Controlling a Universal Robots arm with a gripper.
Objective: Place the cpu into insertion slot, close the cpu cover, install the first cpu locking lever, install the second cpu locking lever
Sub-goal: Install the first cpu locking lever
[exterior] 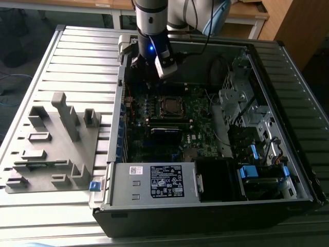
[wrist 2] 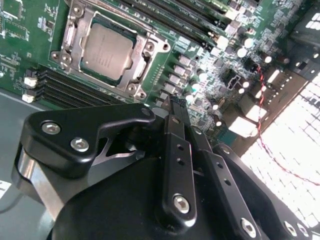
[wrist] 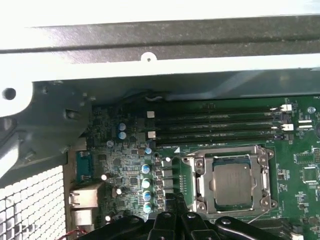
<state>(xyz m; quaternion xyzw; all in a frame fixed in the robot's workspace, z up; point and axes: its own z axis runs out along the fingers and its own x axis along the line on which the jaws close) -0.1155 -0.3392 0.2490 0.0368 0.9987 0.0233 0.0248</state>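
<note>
The cpu (wrist 2: 107, 47) (wrist: 232, 185), a grey-silver square, lies flat in the insertion slot (exterior: 169, 105) on the green board. The cpu cover (wrist 2: 145, 50) (wrist: 262, 172), a silver frame, lies down around the chip. I cannot tell how the locking levers stand. My gripper (wrist 2: 175, 102) (wrist: 172, 200) hangs above the board beside the socket, over the rows of capacitors. Its black fingers (wrist 2: 176, 150) are pressed together with nothing between them. In the exterior view the arm's wrist (exterior: 152, 49) stands over the case's far corner on the exterior view's left.
Long black memory slots (wrist: 215, 122) run beside the socket near the case wall (wrist: 160, 85). The open computer case (exterior: 205, 206) holds a power supply (exterior: 154, 182) and drive cages (exterior: 247, 113). A grey fixture plate (exterior: 51, 149) lies on the exterior view's left.
</note>
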